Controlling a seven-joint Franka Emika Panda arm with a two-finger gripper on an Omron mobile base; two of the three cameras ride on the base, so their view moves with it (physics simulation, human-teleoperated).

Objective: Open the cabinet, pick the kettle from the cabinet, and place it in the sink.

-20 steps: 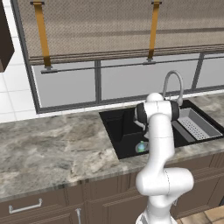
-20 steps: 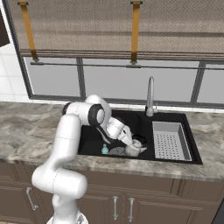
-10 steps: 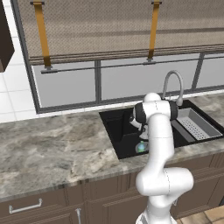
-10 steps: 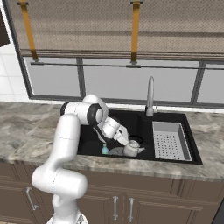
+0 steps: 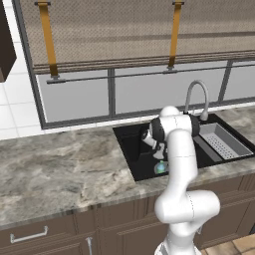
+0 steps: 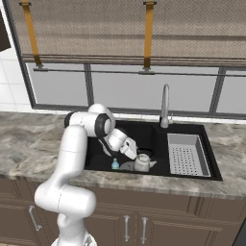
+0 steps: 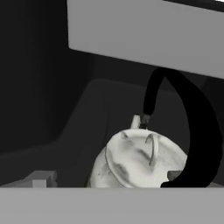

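Kettle (image 6: 142, 162) stood upright on the floor of the sink (image 6: 192, 176), near its front edge. Gripper (image 6: 131, 151) spread wide, empty, just beside kettle's black handle (image 7: 192, 127).

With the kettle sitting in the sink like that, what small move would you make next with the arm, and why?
Probably lift the gripper straight up and clear of the basin. The kettle already rests upright on the floor of the black sink, and the jaws appear open beside its black handle rather than clamped on it, so the placing looks finished. A straight rise should avoid snagging that handle.
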